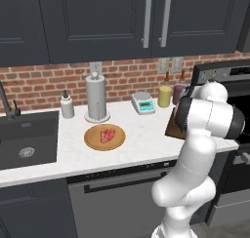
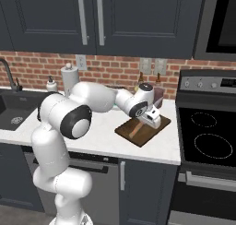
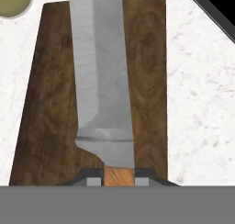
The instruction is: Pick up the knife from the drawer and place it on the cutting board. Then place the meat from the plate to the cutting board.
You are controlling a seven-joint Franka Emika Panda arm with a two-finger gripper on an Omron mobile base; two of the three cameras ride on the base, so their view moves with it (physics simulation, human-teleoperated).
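Jaws pinch the knife [image 3: 103, 81] by its wooden handle, blade reaching toward the top of the hand view over the cutting board [image 3: 147, 81]. The board lies right of centre on the table [image 2: 101, 136]. Meat [image 1: 108, 134] rests on the plate [image 1: 93, 142], centre-left.

One knife [image 3: 103, 81], one cutting board [image 2: 143, 129], one plate [image 1: 104, 137], one meat [image 1: 108, 134], two bottles [image 1: 165, 96].
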